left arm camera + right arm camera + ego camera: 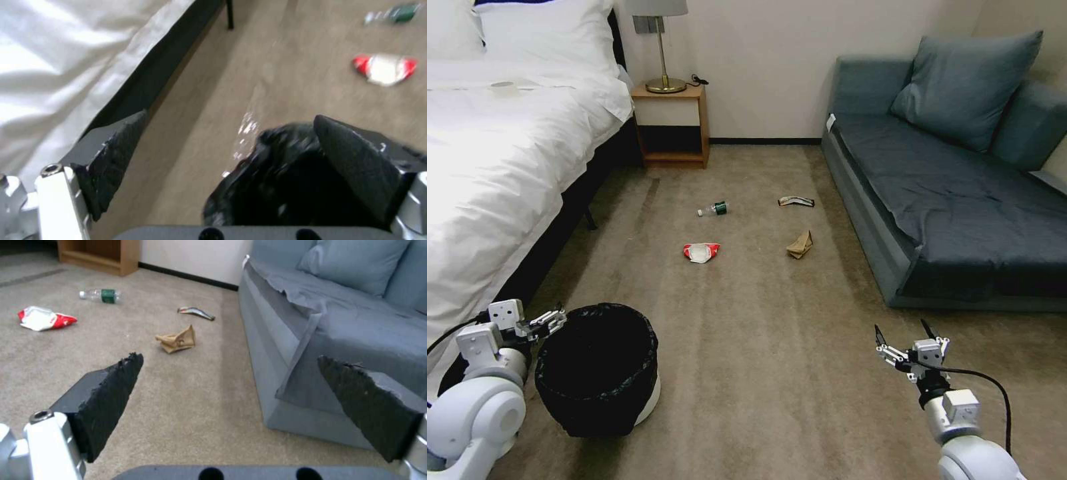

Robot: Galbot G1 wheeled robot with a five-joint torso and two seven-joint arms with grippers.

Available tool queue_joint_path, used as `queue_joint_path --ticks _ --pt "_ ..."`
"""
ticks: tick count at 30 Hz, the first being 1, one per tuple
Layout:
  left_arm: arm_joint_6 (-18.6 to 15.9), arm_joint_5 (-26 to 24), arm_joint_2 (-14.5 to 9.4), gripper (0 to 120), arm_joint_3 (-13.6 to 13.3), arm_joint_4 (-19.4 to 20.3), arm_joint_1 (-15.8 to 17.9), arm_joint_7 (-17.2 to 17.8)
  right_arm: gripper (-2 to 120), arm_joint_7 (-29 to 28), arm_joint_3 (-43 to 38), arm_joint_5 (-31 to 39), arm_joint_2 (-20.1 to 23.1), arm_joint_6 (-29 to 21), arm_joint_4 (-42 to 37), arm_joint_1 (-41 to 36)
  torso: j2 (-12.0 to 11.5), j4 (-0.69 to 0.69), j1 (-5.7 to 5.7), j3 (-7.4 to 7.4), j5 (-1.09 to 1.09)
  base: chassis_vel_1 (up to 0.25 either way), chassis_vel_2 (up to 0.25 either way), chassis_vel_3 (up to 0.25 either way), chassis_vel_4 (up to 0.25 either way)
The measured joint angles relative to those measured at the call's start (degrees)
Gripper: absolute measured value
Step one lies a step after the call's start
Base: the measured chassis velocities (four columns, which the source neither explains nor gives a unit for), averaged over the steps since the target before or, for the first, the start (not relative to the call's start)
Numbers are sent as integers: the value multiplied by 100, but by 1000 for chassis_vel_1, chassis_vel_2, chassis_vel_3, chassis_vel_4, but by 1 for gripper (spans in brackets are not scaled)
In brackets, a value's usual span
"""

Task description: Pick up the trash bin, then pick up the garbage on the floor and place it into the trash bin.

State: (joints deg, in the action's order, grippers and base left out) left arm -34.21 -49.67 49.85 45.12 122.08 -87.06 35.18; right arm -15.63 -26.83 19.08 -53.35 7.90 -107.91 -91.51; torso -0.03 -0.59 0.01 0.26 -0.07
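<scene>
Four bits of garbage well ahead on the floor: bottle, red-and-white packet, brown paper, flat wrapper. Trash bin low at the left, beside the bed. Left gripper spread wide at the near rim, one finger over the black bag, nothing pinched yet. Right gripper released, hanging free near the sofa. Risk, probably: catching only slack liner, then slipping or tipping. Rim wall under the bag hard to make out.
</scene>
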Motion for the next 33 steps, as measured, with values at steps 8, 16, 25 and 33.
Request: queue_joint_path --ticks 8,16,25,33 --pt "-670 -1401 -676 100 -13 -47 181 1155 100 12 0 -81 -18 42 102 22 0 -1 0 0 1 0 0 0 0" --pt "-834 -1967 -765 100 -173 -349 274 1411 100 21 32 -170 -101 51 149 106 0 0 0 0 0 0 0 0 0" --pt "-824 -2131 -759 100 -338 -740 444 1185 100 48 88 -221 -209 78 180 161 0 0 0 0 0 0 0 0 0" --pt "-809 -1914 -619 99 -634 -1297 790 899 100 58 165 -280 -282 113 281 229 0 0 0 0 1 0 0 0 0"
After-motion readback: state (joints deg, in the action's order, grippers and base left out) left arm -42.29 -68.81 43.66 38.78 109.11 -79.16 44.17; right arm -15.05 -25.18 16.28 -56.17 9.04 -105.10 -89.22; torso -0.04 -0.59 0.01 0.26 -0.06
